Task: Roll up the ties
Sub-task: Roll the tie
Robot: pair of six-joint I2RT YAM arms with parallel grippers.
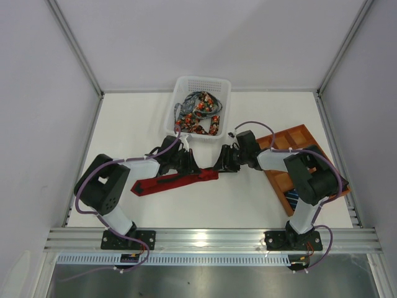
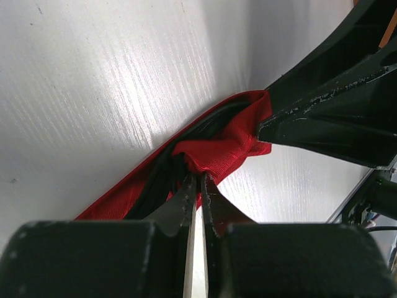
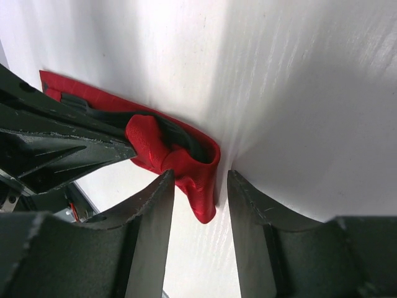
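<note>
As the left jaws pinch the folded end of the red tie (image 2: 226, 148) and the right jaws stand apart astride it, we should roll tight, edges aligned.

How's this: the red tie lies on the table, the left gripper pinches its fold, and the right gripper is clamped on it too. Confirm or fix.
The right gripper is open, not clamped; the right wrist view shows it straddling the red tie's end. The left gripper does pinch the fold.
</note>
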